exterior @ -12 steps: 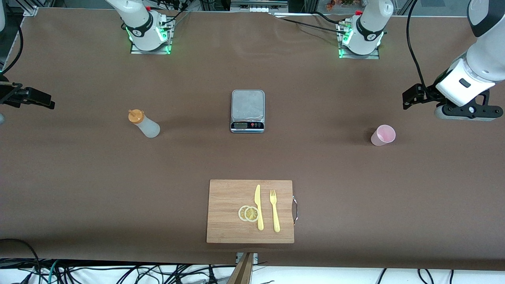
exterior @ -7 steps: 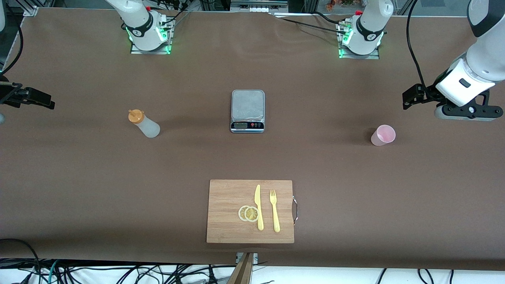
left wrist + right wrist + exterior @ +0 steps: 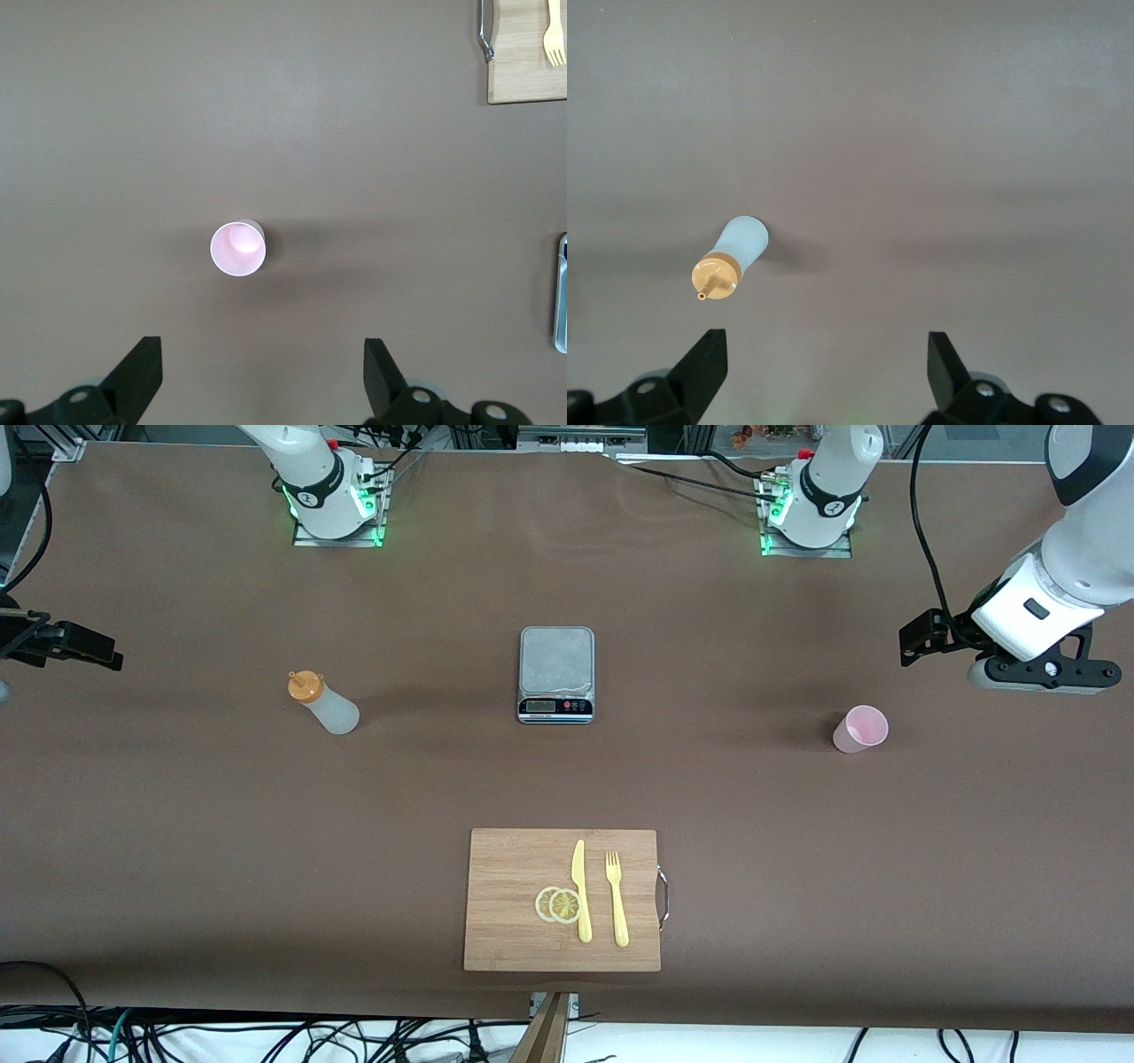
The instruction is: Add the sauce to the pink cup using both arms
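Both jaws are held wide open, empty: left gripper (image 3: 257, 376) over the pink cup (image 3: 860, 729), right gripper (image 3: 819, 372) over the sauce bottle (image 3: 322, 701).

Left end effector (image 3: 257, 376) raised, fingers spread; right end effector (image 3: 819, 372) likewise

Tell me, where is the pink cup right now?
The pink cup stands upright on the table toward the left arm's end, level with the scale.
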Robot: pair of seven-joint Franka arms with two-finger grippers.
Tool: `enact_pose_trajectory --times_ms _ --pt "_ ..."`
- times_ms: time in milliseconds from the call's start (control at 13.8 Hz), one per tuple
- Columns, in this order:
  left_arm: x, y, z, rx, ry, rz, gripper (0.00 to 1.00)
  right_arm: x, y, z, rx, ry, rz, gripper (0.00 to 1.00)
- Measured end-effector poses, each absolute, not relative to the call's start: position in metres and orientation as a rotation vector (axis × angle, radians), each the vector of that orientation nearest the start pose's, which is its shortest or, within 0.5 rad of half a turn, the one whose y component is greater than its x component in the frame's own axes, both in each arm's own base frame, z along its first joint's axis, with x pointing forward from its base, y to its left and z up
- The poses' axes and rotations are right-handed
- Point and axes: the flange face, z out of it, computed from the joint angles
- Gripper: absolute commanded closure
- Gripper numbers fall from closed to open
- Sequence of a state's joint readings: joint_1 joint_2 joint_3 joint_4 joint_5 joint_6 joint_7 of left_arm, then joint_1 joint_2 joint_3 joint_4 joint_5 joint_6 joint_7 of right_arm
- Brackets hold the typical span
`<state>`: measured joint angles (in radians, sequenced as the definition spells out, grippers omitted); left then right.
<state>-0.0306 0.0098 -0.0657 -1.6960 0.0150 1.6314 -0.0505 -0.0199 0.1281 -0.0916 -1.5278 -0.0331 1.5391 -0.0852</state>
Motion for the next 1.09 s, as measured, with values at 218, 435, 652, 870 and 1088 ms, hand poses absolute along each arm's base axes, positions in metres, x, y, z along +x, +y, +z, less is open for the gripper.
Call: enact_pose_trajectory --times_ms 218,435,652,870,1088 --pt "0.554 -0.052 0.565 -3.119 0.074 0.117 0.00 0.583 -0.066 0.569 -3.169 0.041 0.190 0.00" --pt "0.554 -0.054 0.565 -3.118 0.081 0.118 0.00 0.583 -0.066 0.569 -3.169 0.041 0.190 0.00" --pt "0.555 -0.055 0.561 -3.117 0.082 0.135 0.00 0.583 -0.066 0.569 -3.169 0.041 0.190 0.00" --pt "0.556 -0.054 0.558 -3.117 0.079 0.145 0.00 0.583 -0.066 0.568 -3.169 0.041 0.192 0.00" --pt "0.551 -0.053 0.554 -3.109 0.078 0.217 0.00 0.584 -0.067 0.567 -3.168 0.042 0.196 0.00"
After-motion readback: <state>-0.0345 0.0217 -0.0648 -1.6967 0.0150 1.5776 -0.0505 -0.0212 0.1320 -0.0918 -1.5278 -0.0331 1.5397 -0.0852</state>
